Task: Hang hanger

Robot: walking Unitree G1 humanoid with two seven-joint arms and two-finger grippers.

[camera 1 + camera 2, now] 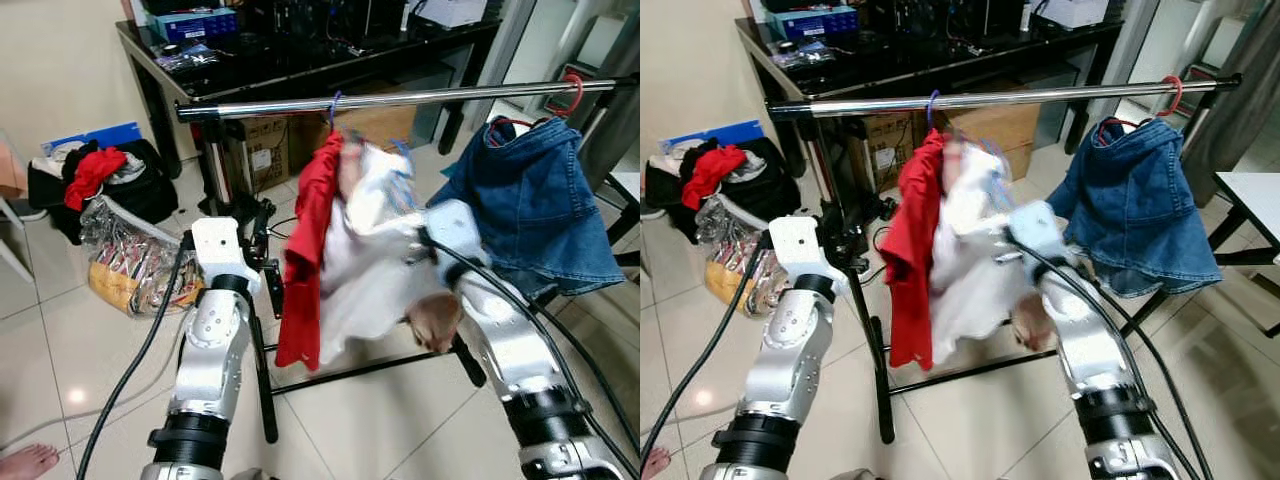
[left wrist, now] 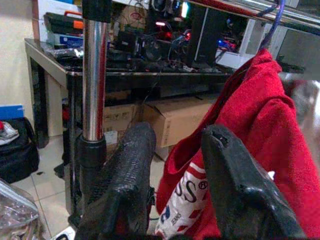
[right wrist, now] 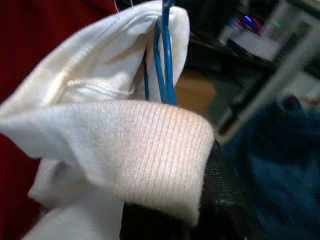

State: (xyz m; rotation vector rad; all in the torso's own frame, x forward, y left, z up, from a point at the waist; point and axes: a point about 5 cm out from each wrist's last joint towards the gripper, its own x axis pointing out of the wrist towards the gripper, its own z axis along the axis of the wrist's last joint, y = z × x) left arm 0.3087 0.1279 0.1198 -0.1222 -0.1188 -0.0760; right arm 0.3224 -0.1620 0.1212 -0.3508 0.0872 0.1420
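Observation:
A chrome rail [image 1: 420, 98] spans the rack. A red shirt [image 1: 305, 250] hangs from it on a purple-hooked hanger [image 1: 335, 102], and a denim garment [image 1: 540, 200] hangs at the right on a red hanger [image 1: 573, 90]. My right gripper [image 3: 192, 212] is shut on the collar of a white shirt [image 1: 365, 260] with a blue wire hanger [image 3: 162, 60] inside it. It holds the shirt, blurred, just below the rail between the red shirt and the denim. My left gripper [image 2: 177, 135] is open and empty, beside the rack's upright post [image 2: 94, 75] and close to the red shirt [image 2: 255, 130].
A black desk [image 1: 300, 70] with electronics stands behind the rack, with cardboard boxes [image 1: 370, 125] beneath. On the floor at left lie a black bag with red cloth [image 1: 95, 175] and a clear bag [image 1: 135, 260]. A person's foot [image 1: 25, 462] is at the lower left.

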